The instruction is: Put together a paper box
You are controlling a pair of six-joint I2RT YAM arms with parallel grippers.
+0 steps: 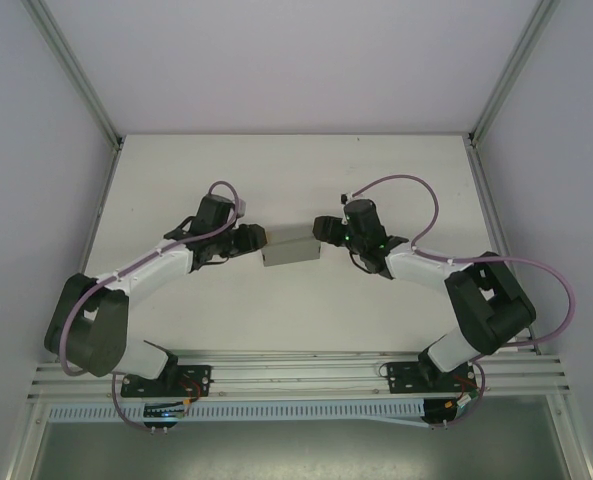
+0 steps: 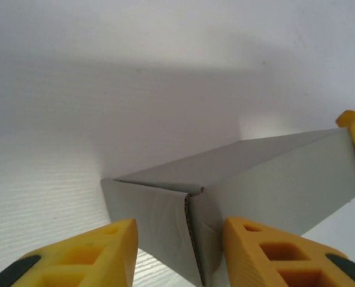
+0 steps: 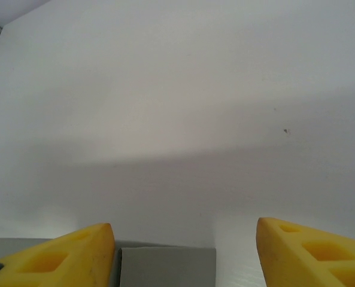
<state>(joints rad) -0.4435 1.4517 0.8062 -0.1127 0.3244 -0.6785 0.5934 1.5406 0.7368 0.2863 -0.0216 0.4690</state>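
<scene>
The paper box (image 1: pixel 292 251) is a small grey closed-up carton lying on the white table (image 1: pixel 296 170) between both arms. My left gripper (image 1: pixel 255 238) is at its left end. In the left wrist view the box (image 2: pixel 273 173) shows a folded end flap with a raw card edge between my left gripper's (image 2: pixel 180 242) yellow fingers (image 2: pixel 105 254); one finger is against the box side, the other stands apart. My right gripper (image 1: pixel 322 229) is at the right end, open. Its jaws (image 3: pixel 183 254) straddle the box (image 3: pixel 165 266), which sits close to one finger (image 3: pixel 75 257).
Aluminium rails (image 1: pixel 296 372) run along the near edge by the arm bases. Slanted frame posts (image 1: pixel 76 75) and white walls bound the table on both sides. Bare table stretches behind the box toward the back wall.
</scene>
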